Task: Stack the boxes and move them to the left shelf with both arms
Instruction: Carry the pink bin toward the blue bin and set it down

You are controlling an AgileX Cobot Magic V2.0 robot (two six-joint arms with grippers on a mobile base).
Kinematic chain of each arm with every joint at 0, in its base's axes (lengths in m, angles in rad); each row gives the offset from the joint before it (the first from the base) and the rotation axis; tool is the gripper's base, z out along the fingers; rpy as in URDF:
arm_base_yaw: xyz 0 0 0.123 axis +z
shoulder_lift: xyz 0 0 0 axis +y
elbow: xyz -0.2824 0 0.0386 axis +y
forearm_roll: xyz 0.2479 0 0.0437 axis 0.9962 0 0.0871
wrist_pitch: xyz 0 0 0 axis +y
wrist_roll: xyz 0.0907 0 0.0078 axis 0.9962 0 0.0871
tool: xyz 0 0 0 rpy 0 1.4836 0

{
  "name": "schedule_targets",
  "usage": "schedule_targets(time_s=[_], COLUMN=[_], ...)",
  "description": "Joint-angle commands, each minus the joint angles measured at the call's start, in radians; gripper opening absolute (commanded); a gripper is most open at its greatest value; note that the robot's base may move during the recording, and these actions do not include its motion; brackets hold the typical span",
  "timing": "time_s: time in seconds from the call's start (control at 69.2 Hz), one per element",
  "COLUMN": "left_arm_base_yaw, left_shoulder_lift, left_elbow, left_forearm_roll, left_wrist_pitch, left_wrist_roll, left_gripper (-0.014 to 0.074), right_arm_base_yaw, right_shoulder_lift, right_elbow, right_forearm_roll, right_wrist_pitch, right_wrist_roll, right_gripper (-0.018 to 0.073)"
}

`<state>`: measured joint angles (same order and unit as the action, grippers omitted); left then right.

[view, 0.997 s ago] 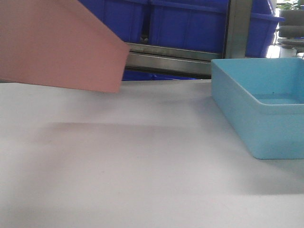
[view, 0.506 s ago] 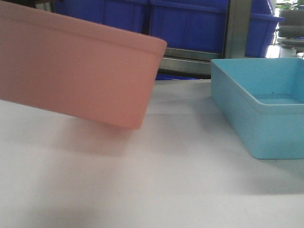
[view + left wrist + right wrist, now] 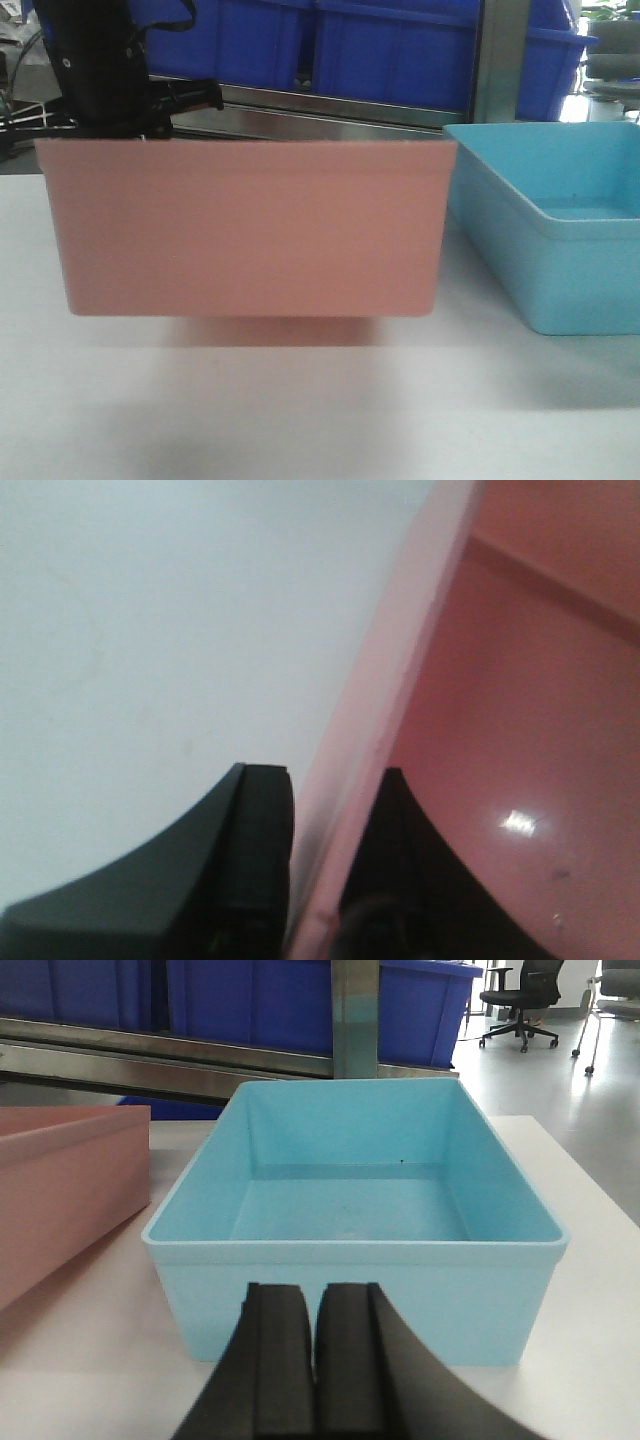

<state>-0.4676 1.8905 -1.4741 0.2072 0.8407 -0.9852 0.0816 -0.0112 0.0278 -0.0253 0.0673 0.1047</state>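
Large dark blue crates (image 3: 400, 50) sit in a row behind the white bench (image 3: 300, 420). Far right, a black office chair (image 3: 522, 985) stands on the pale grey floor (image 3: 600, 1110).

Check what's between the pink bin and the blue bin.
Nothing but a bare strip of white table between the pink bin and the blue bin, as the right wrist view shows.

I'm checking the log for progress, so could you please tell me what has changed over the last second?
The pink bin, tilted at the upper left before, has swung rightward and levelled out. It now hangs beside the blue bin, with the left gripper clamped on its wall. The blue bin, the table and the dark blue crates behind stayed put.
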Motion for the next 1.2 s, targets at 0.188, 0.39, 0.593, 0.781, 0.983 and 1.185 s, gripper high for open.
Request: schedule_targets(time_s=[0.188,0.39,0.593,0.781,0.983,1.185], left_arm_base_yaw=[-0.030,-0.030,-0.030,-0.030,-0.027,-0.027], left_shoulder_lift=[0.000,0.002,0.002,0.002,0.008,0.008], left_elbow=[-0.021,-0.021,-0.019,-0.012,0.011,0.011], left_forearm_roll=[0.003,-0.008,-0.022,-0.060,-0.083,-0.101], left_wrist_pitch=[-0.005,-0.002,0.069,0.064,0.050,0.047], left_wrist_roll=[0.063,0.174,0.217,0.211,0.208,0.272], left_gripper=[-0.0006,0.0003,0.0003,0.0003,0.0004,0.0171], right_arm_base_yaw=[-0.006,-0.006,-0.006,-0.006,-0.006,-0.006], right_shoulder_lift=[-0.019,-0.019,-0.019,-0.019,-0.019,-0.019], right_elbow=[-0.017,-0.017,-0.017,-0.017,-0.017,-0.017], right_forearm_roll=[-0.008,-0.008,-0.008,-0.008,-0.008,-0.008], right_wrist_pitch=[-0.088,-0.088,-0.088,-0.088,-0.088,-0.088], right_wrist_roll=[-0.006,-0.006,-0.006,-0.006,-0.006,-0.006], right_gripper=[0.0055,0.0055,0.0055,0.0055,0.0055,0.0055])
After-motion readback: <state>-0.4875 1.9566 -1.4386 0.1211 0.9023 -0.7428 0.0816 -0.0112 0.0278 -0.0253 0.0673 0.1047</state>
